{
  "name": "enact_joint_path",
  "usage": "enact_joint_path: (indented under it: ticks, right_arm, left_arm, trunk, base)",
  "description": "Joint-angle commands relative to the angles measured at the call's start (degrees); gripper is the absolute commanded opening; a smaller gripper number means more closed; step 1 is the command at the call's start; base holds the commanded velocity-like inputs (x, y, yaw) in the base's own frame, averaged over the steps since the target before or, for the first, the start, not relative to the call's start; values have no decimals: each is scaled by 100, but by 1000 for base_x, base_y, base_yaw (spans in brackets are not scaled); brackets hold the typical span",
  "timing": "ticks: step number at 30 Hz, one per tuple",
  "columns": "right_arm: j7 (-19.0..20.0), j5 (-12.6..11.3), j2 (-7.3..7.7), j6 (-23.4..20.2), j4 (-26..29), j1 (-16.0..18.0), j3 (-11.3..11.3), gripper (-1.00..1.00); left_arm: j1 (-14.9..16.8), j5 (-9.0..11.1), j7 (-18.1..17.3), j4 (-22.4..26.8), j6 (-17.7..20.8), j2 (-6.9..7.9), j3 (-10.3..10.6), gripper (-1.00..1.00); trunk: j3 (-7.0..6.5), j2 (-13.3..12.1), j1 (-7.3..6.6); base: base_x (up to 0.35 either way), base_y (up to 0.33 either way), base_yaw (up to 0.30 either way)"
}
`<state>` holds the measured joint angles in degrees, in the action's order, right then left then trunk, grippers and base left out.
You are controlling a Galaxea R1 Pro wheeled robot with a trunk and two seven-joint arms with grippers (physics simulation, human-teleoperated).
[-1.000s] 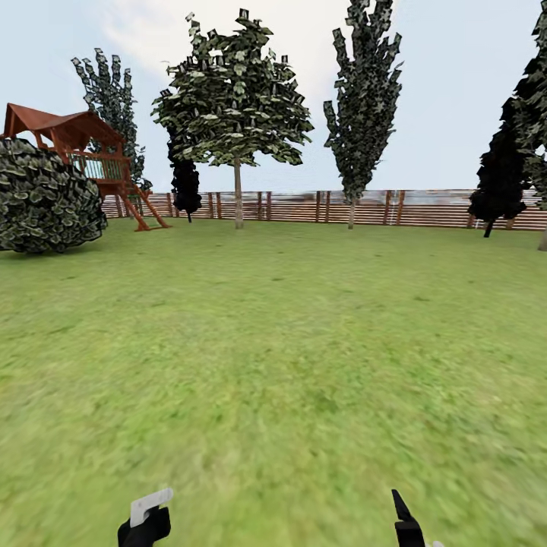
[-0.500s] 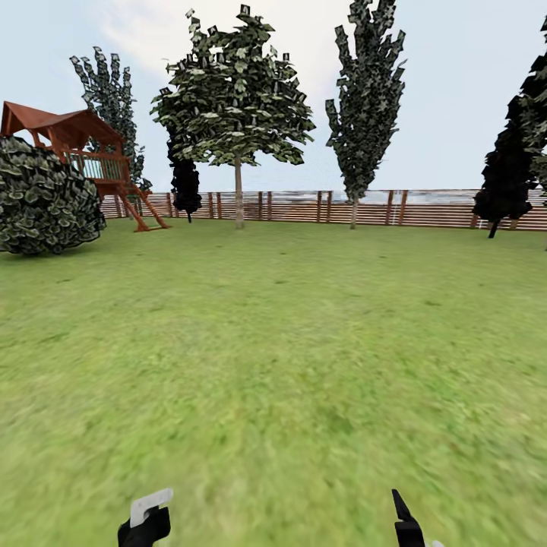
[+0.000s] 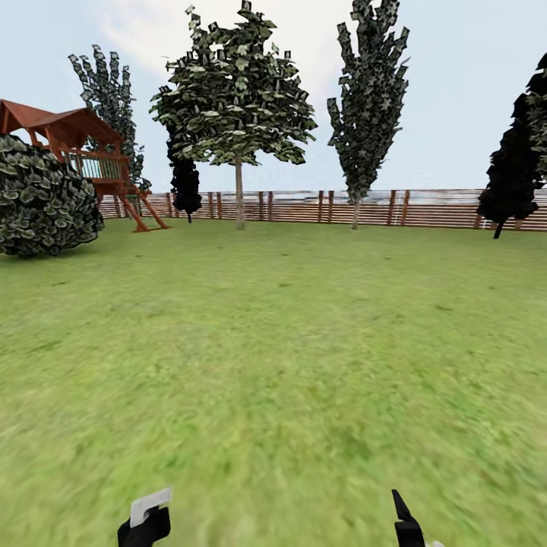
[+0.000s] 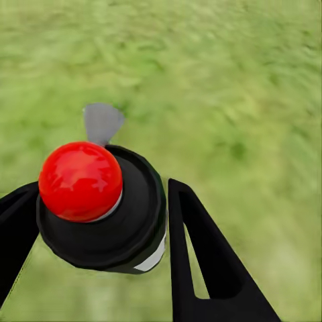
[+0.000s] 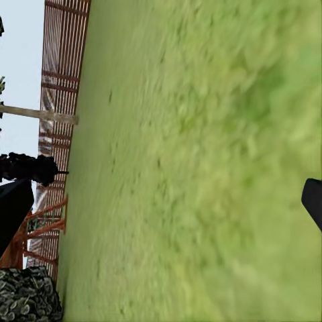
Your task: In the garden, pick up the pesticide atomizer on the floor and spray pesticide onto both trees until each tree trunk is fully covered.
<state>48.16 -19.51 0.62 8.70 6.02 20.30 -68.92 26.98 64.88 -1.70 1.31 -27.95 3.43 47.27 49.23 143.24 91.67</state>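
Observation:
My left gripper (image 4: 100, 198) is shut on the pesticide atomizer (image 4: 80, 181), a black body with a red round cap and a grey nozzle. In the head view the left gripper (image 3: 144, 524) is low at the front left, with the atomizer's pale nozzle (image 3: 150, 505) sticking up from it. My right gripper (image 3: 408, 524) is low at the front right, open and holding nothing; one black fingertip (image 5: 313, 201) shows over grass. Far ahead, by the fence, stands a tree (image 3: 235, 91) with a broad crown and a straight bare trunk (image 3: 239, 199).
Green lawn (image 3: 289, 342) stretches to a brown slat fence (image 3: 425, 209). A round bush (image 3: 42, 197) and a red-brown wooden playhouse (image 3: 83, 152) stand at the far left. A narrow tall tree (image 3: 366, 99) and dark trees (image 3: 513, 175) line the fence.
The whole view has crept slightly forward, the bush sliding left and the right-hand trees sliding right. Both grippers keep their places in the picture.

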Motion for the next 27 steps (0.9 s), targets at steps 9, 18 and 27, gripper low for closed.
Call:
enact_joint_path:
  ticks: [9,18,27]
  right_arm:
    - [0,0,0,0,-1,0,1,100]
    - [0,0,0,0,-1,-1,1,100]
    - [0,0,0,0,0,0,1,100]
  left_arm:
    - [0,-1,1,0,0,0,1,-100]
    - [0,-1,2,0,0,8,-5,-100]
    - [0,-6,3,0,0,9,0,-100]
  trunk:
    - [0,0,0]
    - [0,0,0]
    - [0,0,0]
  base:
    - [323,118,0]
    - [323,118,0]
    - [322,118,0]
